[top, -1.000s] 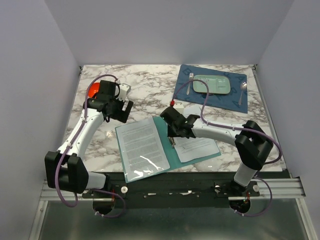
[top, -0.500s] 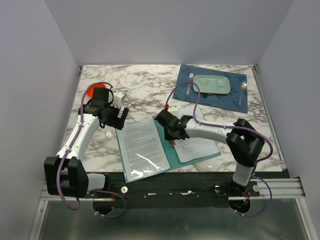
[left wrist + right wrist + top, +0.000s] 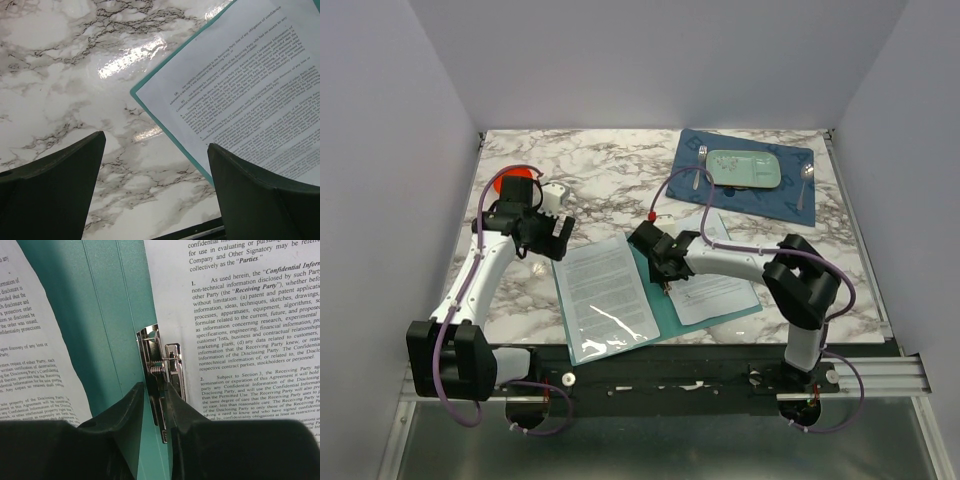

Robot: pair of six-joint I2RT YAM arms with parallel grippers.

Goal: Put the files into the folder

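Observation:
The teal folder [image 3: 661,302] lies open at the table's near middle. One file in a glossy sleeve [image 3: 605,288] lies on its left leaf, another sheet [image 3: 716,294] on its right leaf. My right gripper [image 3: 664,279] is down at the spine. In the right wrist view its jaws [image 3: 155,390] are almost closed around the lever of the metal clip [image 3: 164,362], between teal folder [image 3: 110,315] and printed sheet [image 3: 240,315]. My left gripper [image 3: 552,240] hovers open and empty over marble by the folder's far left corner; its wrist view [image 3: 155,142] shows the sheet [image 3: 245,85] and the teal edge [image 3: 165,126].
A dark blue placemat [image 3: 782,195] at the back right carries a pale green tray [image 3: 744,168], a fork [image 3: 699,165] and a spoon [image 3: 806,178]. A red object [image 3: 510,184] sits at the back left behind my left arm. Marble table [image 3: 610,180] around.
My left gripper has come down and toward the folder's far left corner. My right gripper has come down a little at the spine and stays at the clip. The papers have not moved.

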